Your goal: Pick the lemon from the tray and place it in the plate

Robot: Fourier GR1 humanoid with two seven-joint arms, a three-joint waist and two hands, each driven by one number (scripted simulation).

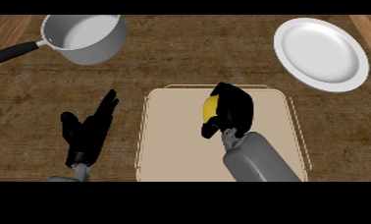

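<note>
Right hand wrapped round the lemon, over the tray.

Head view: at centre frame the right hand (pixel 230 109) curls its fingers round the lemon (pixel 210 107), only a yellow sliver showing at the hand's left side, above the upper middle of the beige tray (pixel 167 139). The white plate (pixel 319 53) sits at upper right, just beyond the tray's upper right corner, nothing on it. Lower left, the left hand (pixel 88 132) rests with straight fingers up, just beside the tray's left edge. Upper left, a grey saucepan (pixel 83 36) with a black handle stands on the wooden counter (pixel 196 56).
</note>
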